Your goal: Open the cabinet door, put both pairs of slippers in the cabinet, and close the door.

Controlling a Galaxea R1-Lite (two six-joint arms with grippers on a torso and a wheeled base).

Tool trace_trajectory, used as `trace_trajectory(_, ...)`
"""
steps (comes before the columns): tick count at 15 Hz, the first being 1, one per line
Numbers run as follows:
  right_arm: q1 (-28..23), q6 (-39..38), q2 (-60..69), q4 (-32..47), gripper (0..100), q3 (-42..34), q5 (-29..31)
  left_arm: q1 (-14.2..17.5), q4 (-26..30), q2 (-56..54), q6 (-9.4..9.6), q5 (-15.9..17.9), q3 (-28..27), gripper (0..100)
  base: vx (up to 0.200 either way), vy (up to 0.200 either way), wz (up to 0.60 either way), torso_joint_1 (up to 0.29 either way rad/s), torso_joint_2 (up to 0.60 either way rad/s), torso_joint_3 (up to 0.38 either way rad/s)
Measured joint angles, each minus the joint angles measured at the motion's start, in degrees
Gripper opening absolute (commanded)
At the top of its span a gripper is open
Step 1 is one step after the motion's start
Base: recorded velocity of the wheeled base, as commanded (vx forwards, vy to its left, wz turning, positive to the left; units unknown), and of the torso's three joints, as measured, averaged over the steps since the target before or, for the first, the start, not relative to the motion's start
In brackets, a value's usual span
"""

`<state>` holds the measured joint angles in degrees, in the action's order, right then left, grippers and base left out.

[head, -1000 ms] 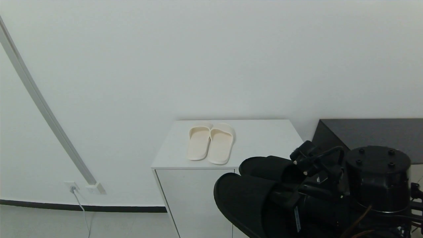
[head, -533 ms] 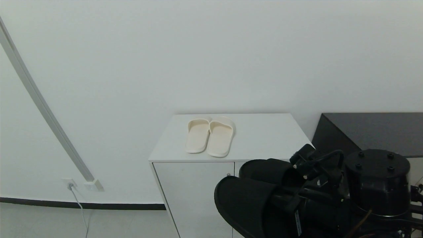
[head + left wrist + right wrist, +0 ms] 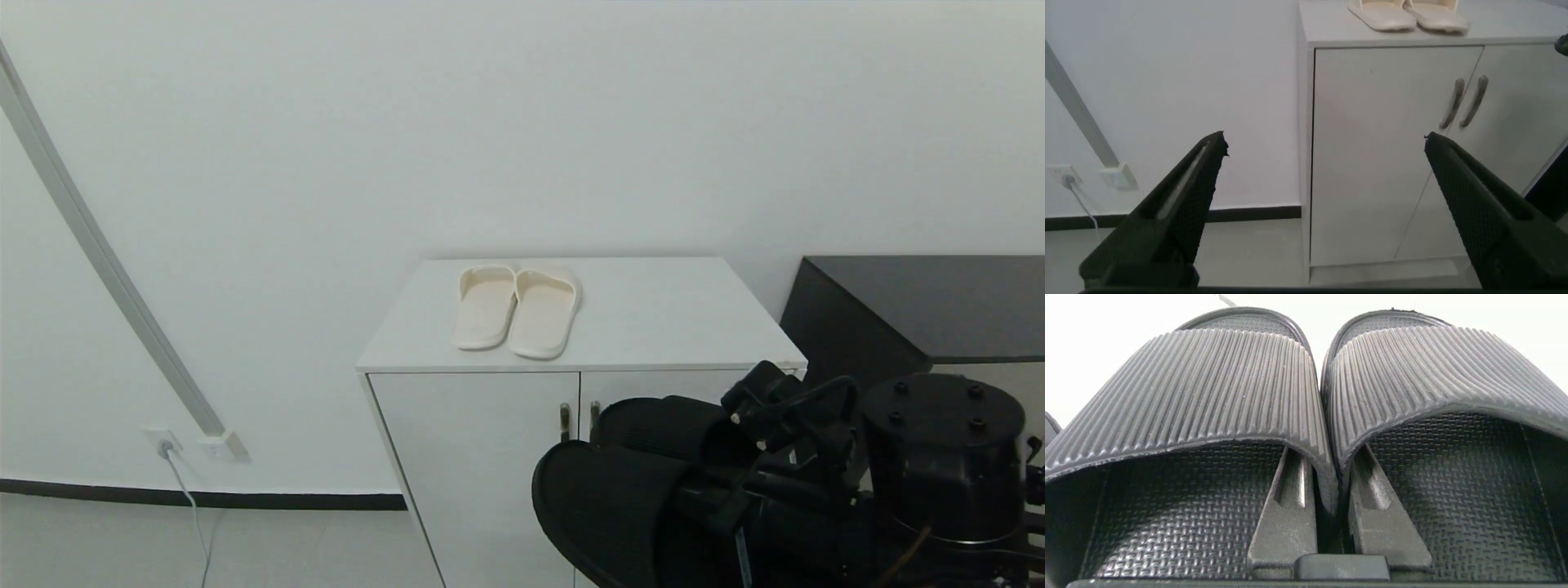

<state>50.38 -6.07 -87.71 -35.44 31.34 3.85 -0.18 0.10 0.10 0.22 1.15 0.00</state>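
Fingers [image 3: 1286,518] of the right gripper [image 3: 1327,478] clamp the two black slippers [image 3: 620,498] together at lower right. The left gripper [image 3: 1324,143] gapes wide apart. At centre, the white cabinet [image 3: 473,457], both doors closed, carries two cream slippers [image 3: 514,310] against a white wall [image 3: 522,122].

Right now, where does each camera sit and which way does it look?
Head view: on the robot's head, looking forward and down at the white cabinet with cream slippers on top; its right arm shows, holding black slippers.
Left wrist view: on the left wrist, facing the cabinet's shut doors; the left jaws show, open and empty.
Right wrist view: on the right wrist, looking along the right jaws, shut on the black slippers.
Shared: head and left wrist views both show cabinet and cream slippers.
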Motion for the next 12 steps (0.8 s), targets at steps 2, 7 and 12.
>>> trace_trajectory(2, 0.0, 0.7, 0.1, 0.0, 0, -0.2, 0.0, 0.0, 0.0, 0.0, 0.0, 0.1, 0.0, 100, 0.0, 0.0, 0.0, -0.222, 0.55, 0.317)
trace_trajectory(7, 0.0, 0.9, 0.4, -1.5, 0, -1.1, 0.0, 0.0, 0.1, 0.0, -0.04, 0.2, 0.0, 100, 0.0, 0.0, 0.0, -0.211, 0.54, 0.327)
trace_trajectory(12, 0.2, 1.5, 0.4, -1.5, 0, -1.6, -0.1, 0.0, 0.1, 0.0, 0.02, 0.3, -0.1, 100, 0.0, 0.0, 0.0, -0.181, 0.51, 0.323)
